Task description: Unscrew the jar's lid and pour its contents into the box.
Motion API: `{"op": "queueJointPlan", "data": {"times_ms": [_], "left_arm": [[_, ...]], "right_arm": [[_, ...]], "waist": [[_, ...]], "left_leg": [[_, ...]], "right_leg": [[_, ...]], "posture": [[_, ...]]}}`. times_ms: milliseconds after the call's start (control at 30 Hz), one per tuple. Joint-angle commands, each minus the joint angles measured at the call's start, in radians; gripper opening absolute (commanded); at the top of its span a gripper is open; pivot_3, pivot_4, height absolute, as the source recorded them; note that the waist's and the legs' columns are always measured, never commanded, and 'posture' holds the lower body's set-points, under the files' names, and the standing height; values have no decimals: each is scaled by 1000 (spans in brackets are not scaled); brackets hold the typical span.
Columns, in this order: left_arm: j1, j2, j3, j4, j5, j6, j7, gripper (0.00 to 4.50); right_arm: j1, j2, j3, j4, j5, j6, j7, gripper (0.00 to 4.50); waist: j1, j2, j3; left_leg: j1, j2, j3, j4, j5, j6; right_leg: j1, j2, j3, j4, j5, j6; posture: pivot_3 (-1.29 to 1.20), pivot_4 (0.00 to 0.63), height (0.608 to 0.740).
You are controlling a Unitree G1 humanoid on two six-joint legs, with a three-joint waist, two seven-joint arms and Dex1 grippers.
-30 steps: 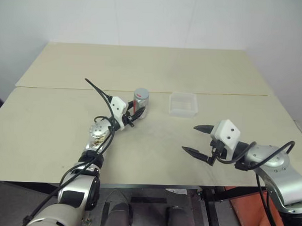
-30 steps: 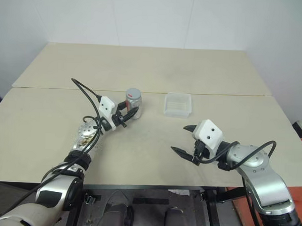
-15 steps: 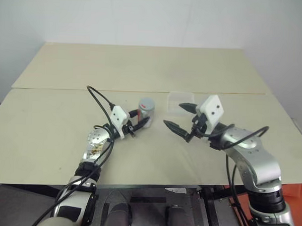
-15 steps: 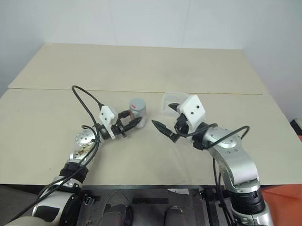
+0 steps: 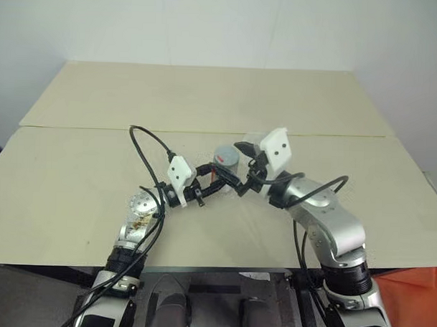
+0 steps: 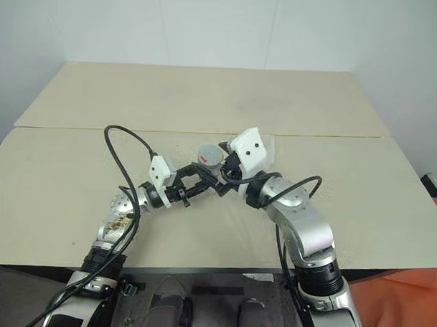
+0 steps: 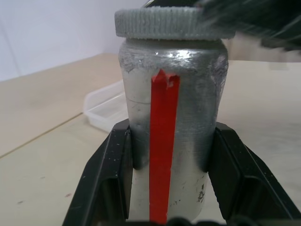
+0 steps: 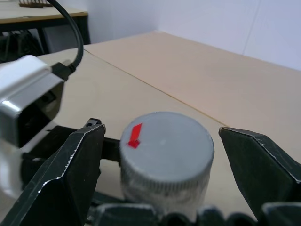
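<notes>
Over the middle of the pale desk (image 5: 99, 95) by a white wall, the left gripper (image 5: 216, 183) clamps the lidded jar (image 7: 172, 136), the right gripper (image 8: 162, 155) spread wide around its lid (image 8: 165, 146), with the desk's edges well apart.

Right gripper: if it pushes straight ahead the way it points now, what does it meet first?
The lid of the jar, most likely. It sits between the open right gripper's fingers, close ahead, with the left gripper clamped on the jar's body. Exact depth is hard to judge.
</notes>
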Motion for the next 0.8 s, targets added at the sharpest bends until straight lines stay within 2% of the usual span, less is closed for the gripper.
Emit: {"op": "queueJointPlan", "data": {"times_ms": [33, 333, 433, 567, 800], "left_arm": [[5, -2, -7, -46, -17, 6, 0, 1921], [-2, 4, -8, -28, -17, 4, -3, 1921], [-5, 3, -5, -26, -21, 3, -3, 1921], [-6, 3, -5, -21, -19, -2, -4, 1921], [-4, 3, -9, -31, -25, 0, -17, 1921]], "right_arm": [[-6, 8, 2, -17, -21, -52, -10, 4500], [2, 17, -8, -11, -27, -63, -5, 4500], [4, 11, -8, -11, -23, -58, 3, 3972], [7, 9, -5, -11, -27, -58, 6, 2759], [6, -3, 1, -10, -36, -60, 16, 2759]], "waist": [[0, 0, 0], [0, 0, 0], [0, 0, 0], [0, 0, 0], [0, 0, 0]], "left_leg": [[0, 0, 0, 0, 0, 0], [0, 0, 0, 0, 0, 0], [0, 0, 0, 0, 0, 0], [0, 0, 0, 0, 0, 0], [0, 0, 0, 0, 0, 0]], "right_leg": [[0, 0, 0, 0, 0, 0], [0, 0, 0, 0, 0, 0], [0, 0, 0, 0, 0, 0], [0, 0, 0, 0, 0, 0], [0, 0, 0, 0, 0, 0]], "posture": [[0, 150, 740], [0, 150, 740], [0, 150, 740], [0, 150, 740], [0, 150, 740]]}}
